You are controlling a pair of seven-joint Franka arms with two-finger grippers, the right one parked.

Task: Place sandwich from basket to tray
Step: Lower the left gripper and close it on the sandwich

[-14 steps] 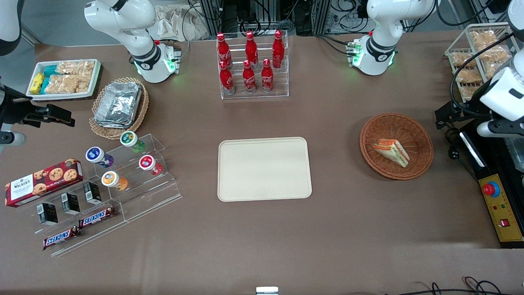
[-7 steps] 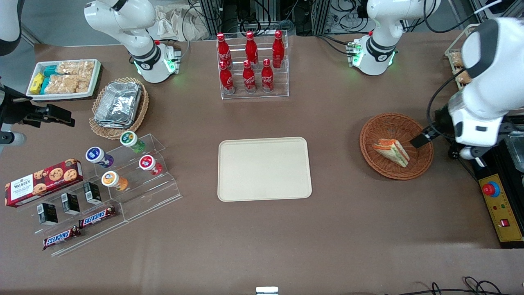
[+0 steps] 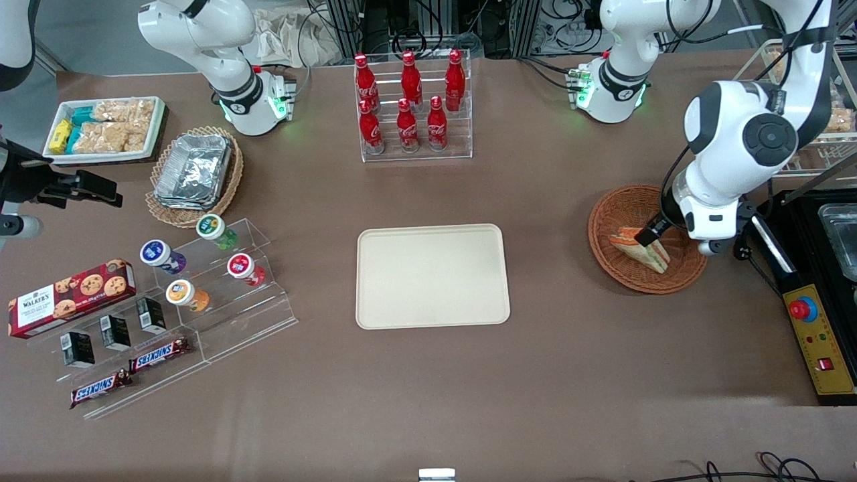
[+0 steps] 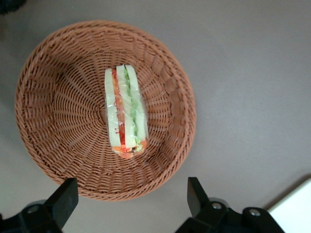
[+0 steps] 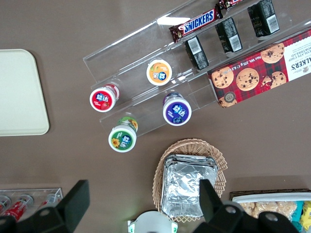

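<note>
My gripper (image 4: 127,204) hangs above the reddish-brown wicker basket (image 4: 58,145), fingers (image 4: 62,203) spread wide with nothing between them. Straight below it, in the basket's hollow, lies the wedge sandwich (image 4: 125,112), wrapped in clear film, its pale bread and its red and green filling facing the wrist camera. The fingers are clear of both sandwich and weave, so I judge nothing has been gripped yet.

From the front, the gripper (image 3: 648,235) sits over the sandwich (image 3: 641,248), inside the basket (image 3: 619,268) rim. The beige tray (image 3: 432,276) lies bare, well apart from the gripper toward the parked arm's end of the table. Beyond the tray, toward the table's far edge, stand the Coca-Cola bottles (image 3: 407,106) in their clear rack.

So the job is barely begun, as I read it: the approach is nearly done. Descent, grasp, lift, carry and release on the tray are all left.

Against half a second ago, the arm has swung in over the basket; then the finger showed only near the basket's rim on the working arm's side, now it is above the sandwich. A second ago the arm was off at the table's edge. Sandwich, basket and tray have not shifted.
</note>
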